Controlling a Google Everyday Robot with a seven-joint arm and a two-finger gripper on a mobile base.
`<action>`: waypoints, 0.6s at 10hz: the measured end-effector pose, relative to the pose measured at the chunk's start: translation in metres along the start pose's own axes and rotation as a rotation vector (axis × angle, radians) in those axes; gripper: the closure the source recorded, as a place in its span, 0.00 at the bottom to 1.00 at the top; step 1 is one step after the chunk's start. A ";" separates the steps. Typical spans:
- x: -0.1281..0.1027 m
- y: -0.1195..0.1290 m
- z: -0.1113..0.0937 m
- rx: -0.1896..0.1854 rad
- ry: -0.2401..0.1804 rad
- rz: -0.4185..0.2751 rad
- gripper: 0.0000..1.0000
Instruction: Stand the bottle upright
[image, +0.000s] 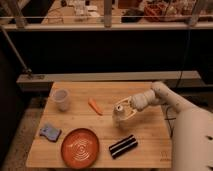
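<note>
One bottle (120, 114), pale tan with a whitish round cap, is held right of centre above the wooden surface (145, 145), and it looks close to upright with the cap at the top, tipped slightly toward the left. One gripper (123, 113) reaches in from the right on the end of a single white arm (170, 100), and its fingers (131, 115) are clamped on the bottle's body, one pale finger showing on the right side of it. Five other things lie on the surface, one of each. One clear plastic cup (60, 99) stands upright near the left rear corner, well apart from the bottle. One orange carrot (95, 106) lies at a slant between the cup and the bottle, touching neither. One blue sponge-like piece (50, 132) rests near the left edge, in front of the cup. One round orange plate (80, 147) lies flat by the front edge, just beside the blue piece. One black packet with white stripes (123, 146) lies at a slant in front of the bottle, right of the plate.
</note>
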 end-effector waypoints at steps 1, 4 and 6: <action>0.001 0.001 0.001 -0.003 -0.007 0.001 0.95; 0.004 0.002 0.004 -0.010 -0.016 0.006 0.95; 0.007 0.003 0.004 -0.013 -0.022 0.011 0.95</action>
